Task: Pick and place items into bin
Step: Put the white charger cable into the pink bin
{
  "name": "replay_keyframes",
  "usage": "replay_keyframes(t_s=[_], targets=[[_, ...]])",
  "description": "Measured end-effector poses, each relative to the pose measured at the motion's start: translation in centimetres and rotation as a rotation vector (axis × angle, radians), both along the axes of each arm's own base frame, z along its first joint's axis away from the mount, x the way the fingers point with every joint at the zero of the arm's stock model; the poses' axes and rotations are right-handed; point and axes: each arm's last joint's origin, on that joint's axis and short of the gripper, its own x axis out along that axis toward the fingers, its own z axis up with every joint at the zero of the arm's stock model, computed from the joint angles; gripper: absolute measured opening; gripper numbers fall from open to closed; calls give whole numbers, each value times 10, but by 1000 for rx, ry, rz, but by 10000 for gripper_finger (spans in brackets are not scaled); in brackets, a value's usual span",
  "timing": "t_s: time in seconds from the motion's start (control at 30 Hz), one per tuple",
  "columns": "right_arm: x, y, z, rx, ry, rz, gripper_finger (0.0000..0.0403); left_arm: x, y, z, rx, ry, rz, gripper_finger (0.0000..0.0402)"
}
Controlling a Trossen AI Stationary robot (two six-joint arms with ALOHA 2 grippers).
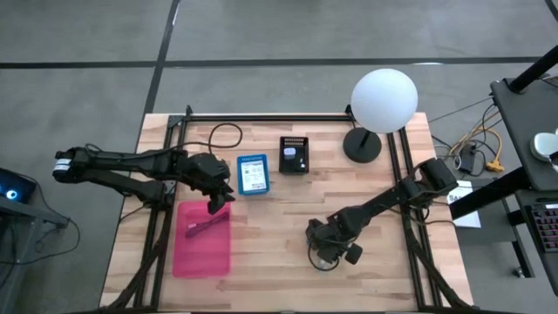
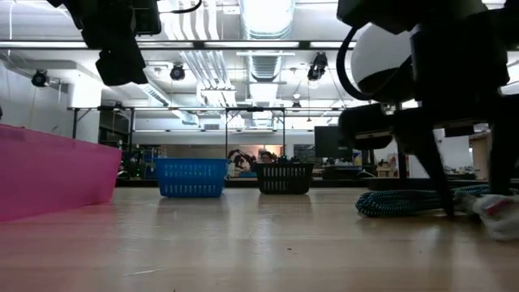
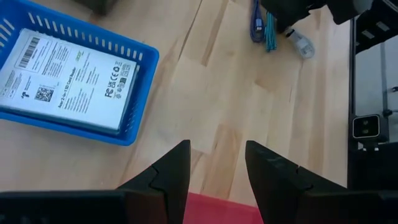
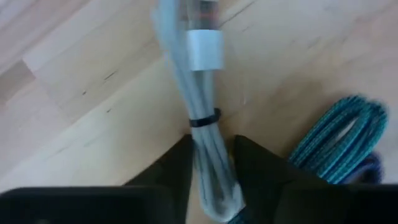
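Observation:
My right gripper (image 1: pixel 327 253) is low over the table's right middle, its fingers closed around a pale grey bundled cable (image 4: pixel 202 93) bound with a black tie. A coiled teal braided cable (image 4: pixel 339 140) lies right beside it on the table (image 2: pixel 397 201). My left gripper (image 1: pixel 216 207) is open and empty, hovering above the far edge of the pink bin (image 1: pixel 202 240); pink shows between its fingers (image 3: pixel 217 162). A thin magenta strip (image 1: pixel 207 227) lies in the bin. My right gripper pinches the grey cable bundle between its two fingers just behind the black tie (image 4: pixel 208 146). The fingers come from above and lie across the bundle. The bundle's far end with its pale plug (image 4: pixel 204 50) runs out ahead over the wood; whether it is lifted I cannot tell.
A blue basket (image 1: pixel 253 174) holding a flat white packet with dark print (image 3: pixel 68 74) and a black basket (image 1: pixel 294 154) stand at the far middle. A white ball lamp (image 1: pixel 384 100) stands at the far right. Black rails run along both table sides.

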Motion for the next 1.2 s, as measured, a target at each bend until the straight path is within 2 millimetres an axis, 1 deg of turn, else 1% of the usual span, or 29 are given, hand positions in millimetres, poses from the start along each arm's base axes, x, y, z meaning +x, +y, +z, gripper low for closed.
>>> replay_keyframes(t_s=[0.13,0.2,0.33,0.4,0.47,0.57,0.77,0.87,1.03,1.2], targets=[[0,1,6,13,7,-64,34,0,0,0,0,0,0,138],[1,1,12,28,-4,-95,22,0,0,0,0,-1,-1,138],[7,-3,22,56,-9,-209,22,0,0,0,0,-5,-1,138],[13,-8,31,81,-31,-269,22,0,0,0,0,-7,-1,138],[20,-15,40,108,-63,-329,21,2,0,2,0,-29,-1,138],[31,-31,51,149,-131,-424,20,7,0,8,0,-112,-1,138],[58,-65,79,326,-373,-641,19,19,0,26,21,-351,-16,138],[71,-78,92,435,-508,-724,19,23,0,33,49,-453,-35,138],[85,-87,115,611,-718,-774,18,26,0,42,120,-551,-75,138],[90,-90,130,725,-843,-780,18,24,0,47,177,-611,-104,138]])
